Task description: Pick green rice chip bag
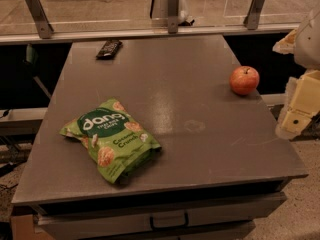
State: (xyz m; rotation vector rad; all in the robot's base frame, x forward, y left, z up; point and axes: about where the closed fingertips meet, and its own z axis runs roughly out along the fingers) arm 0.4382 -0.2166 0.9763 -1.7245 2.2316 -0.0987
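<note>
Camera view: looking down on a grey table [200,84].
Green rice chip bag [111,139]: lying flat, front left of the table.
Gripper [299,111]: hanging beyond the table's right edge; open and empty.
Apple [244,80]: sitting near the right edge.

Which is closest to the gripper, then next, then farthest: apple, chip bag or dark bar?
The gripper sits off the right edge of the table.
1. apple, right side.
2. chip bag, front left.
3. dark bar, far left corner.
</note>
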